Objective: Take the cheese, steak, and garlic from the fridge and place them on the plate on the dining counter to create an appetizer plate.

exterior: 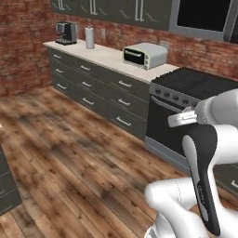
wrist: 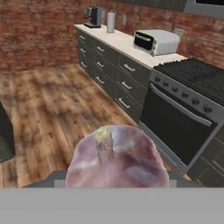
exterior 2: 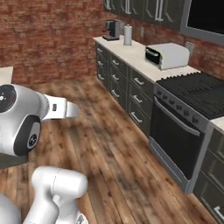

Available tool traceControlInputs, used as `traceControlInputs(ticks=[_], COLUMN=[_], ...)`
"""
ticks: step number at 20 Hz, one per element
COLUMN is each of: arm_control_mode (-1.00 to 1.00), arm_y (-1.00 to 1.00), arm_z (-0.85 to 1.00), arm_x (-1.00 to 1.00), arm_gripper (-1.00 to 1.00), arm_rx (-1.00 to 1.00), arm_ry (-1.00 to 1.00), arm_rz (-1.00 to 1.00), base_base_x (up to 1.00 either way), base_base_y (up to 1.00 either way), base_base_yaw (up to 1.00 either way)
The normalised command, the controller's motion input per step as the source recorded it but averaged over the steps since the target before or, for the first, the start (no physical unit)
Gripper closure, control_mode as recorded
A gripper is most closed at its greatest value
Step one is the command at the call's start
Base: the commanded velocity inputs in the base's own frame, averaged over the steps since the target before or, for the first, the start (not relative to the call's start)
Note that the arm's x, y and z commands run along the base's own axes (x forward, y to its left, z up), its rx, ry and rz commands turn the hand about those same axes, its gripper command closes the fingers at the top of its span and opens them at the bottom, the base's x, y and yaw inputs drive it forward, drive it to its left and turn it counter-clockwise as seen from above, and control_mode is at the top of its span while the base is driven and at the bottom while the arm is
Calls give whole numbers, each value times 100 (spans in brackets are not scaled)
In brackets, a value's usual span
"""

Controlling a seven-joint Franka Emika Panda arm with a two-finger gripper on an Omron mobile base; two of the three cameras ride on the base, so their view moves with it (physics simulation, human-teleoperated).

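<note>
The garlic [wrist: 116, 159], a pale pinkish-white bulb with a pointed top, sits right in front of the hand camera at the bottom of the hand view. My gripper [wrist: 116, 177] is shut on it, and the bulb hides the fingertips. A beige slab corner over a dark base, probably the dining counter [exterior 2: 4, 74], shows at the left edge of the right base view. My arm [exterior: 204, 153] is folded up close to the base. The cheese, the steak, the fridge and the plate are out of view.
Ahead to the right runs a row of dark drawer cabinets [exterior: 93, 79] under a pale worktop carrying a coffee machine [exterior: 66, 32], a paper roll [exterior: 89, 37] and a toaster oven [exterior: 144, 55]. A black stove [exterior: 186, 107] follows. Open wooden floor [exterior: 69, 148] lies between.
</note>
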Motion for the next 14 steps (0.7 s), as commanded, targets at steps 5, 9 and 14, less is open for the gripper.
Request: traceControlInputs(ticks=[5, 9, 14], arm_control_mode=[100, 100, 100], arm_y=[0, 0, 0], arm_z=[0, 0, 0], arm_x=[0, 0, 0], arm_gripper=[100, 100, 100], arm_rx=[0, 0, 0], arm_ry=[0, 0, 0], arm_rz=[0, 0, 0], base_base_x=[100, 100, 100], base_base_y=[2, 31, 47], base_base_yaw=[17, 5, 6])
